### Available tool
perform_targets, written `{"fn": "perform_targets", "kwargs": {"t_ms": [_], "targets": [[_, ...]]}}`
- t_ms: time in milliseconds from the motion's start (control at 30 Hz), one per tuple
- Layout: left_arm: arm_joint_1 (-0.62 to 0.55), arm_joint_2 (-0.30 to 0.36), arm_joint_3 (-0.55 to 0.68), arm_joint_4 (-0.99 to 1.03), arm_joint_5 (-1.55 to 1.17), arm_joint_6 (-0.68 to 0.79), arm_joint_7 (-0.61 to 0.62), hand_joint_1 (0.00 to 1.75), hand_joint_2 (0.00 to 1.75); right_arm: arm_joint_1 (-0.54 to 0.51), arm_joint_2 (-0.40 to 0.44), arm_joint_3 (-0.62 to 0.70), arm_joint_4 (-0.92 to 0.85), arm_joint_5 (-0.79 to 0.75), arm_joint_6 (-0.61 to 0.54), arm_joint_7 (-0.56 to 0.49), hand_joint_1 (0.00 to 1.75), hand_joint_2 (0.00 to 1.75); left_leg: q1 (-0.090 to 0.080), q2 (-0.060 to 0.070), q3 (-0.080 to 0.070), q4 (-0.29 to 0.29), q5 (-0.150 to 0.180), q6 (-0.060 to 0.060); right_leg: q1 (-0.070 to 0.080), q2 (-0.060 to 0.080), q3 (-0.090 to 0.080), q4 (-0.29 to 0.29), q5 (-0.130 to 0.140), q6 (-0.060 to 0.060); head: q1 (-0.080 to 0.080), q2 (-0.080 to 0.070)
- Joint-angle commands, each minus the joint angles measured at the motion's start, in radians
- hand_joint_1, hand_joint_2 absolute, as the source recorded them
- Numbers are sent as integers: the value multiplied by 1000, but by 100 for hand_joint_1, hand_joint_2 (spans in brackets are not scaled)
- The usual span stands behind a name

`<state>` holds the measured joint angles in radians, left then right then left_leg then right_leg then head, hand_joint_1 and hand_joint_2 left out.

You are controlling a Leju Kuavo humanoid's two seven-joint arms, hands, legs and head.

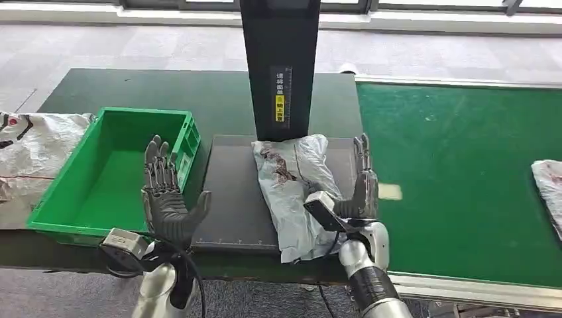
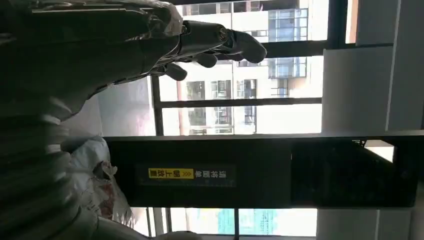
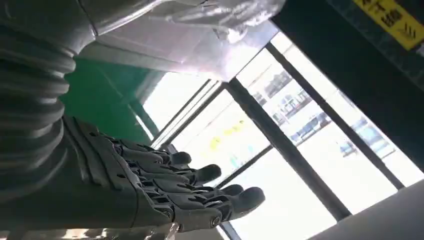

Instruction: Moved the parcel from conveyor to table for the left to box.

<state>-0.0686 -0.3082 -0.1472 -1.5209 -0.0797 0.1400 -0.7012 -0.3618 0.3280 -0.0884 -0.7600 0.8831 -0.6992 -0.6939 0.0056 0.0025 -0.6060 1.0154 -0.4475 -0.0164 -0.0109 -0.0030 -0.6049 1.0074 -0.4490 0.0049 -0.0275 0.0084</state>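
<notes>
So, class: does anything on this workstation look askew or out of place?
The grey parcel lies crumpled and skewed on the dark platform, its lower end overhanging the front edge. Another parcel sits at the conveyor's far right.

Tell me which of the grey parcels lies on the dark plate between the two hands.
The crumpled grey parcel under the black column, beside the right hand. The other parcel lies far off on the green conveyor.

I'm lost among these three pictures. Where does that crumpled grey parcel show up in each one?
Head view: the parcel lies on the dark tray at centre, beside the right hand.
Left wrist view: parcel at lower left.
Right wrist view: parcel along the top.
Shared landmark: the black post with its yellow label.
</notes>
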Motion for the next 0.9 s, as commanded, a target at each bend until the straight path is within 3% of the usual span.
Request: {"fn": "perform_targets", "kwargs": {"t_ms": [33,100,333,367,467,667,800,900], "targets": [[-16,40,-67,80,-19,53,3,0,175,235,21,-41,-716,-97,1,-4,0,175,-1,-6,1,-1,1,1,-1,-6,3,-1,-2,0,0,0],[-29,54,-99,114,-36,103,3,0,175,297,21,-7,-850,-132,1,-4,0,175,-1,-7,0,-1,0,1,-1,-7,2,0,-2,0,0,0],[-42,62,-118,153,-73,154,3,0,175,308,21,1,-900,-149,1,-4,0,175,-1,-3,5,-3,-1,0,-1,-3,6,-3,-1,0,0,0],[-71,69,-153,215,-124,222,3,0,175,321,21,13,-945,-167,1,-4,0,175,-1,-3,3,-2,-1,0,-1,-3,3,-2,-1,0,0,0],[-161,70,-233,406,-184,234,3,0,175,347,21,73,-1023,-181,1,-4,0,175,-1,-7,5,-3,0,0,-1,-7,5,-3,-2,-1,0,0],[-414,-41,-338,837,-376,344,4,0,175,320,21,146,-973,-209,1,-4,0,175,0,-8,4,-2,1,1,0,-8,7,-3,0,0,0,0],[-471,-41,-488,915,-375,366,118,0,175,298,21,156,-944,-222,1,-4,0,175,0,-5,5,-2,1,1,0,-5,7,-3,0,0,0,0],[-476,-41,-509,926,-364,360,133,0,175,295,21,157,-941,-222,1,-4,0,175,-1,-2,5,-1,0,1,-2,-2,5,-2,1,1,0,0]]}}
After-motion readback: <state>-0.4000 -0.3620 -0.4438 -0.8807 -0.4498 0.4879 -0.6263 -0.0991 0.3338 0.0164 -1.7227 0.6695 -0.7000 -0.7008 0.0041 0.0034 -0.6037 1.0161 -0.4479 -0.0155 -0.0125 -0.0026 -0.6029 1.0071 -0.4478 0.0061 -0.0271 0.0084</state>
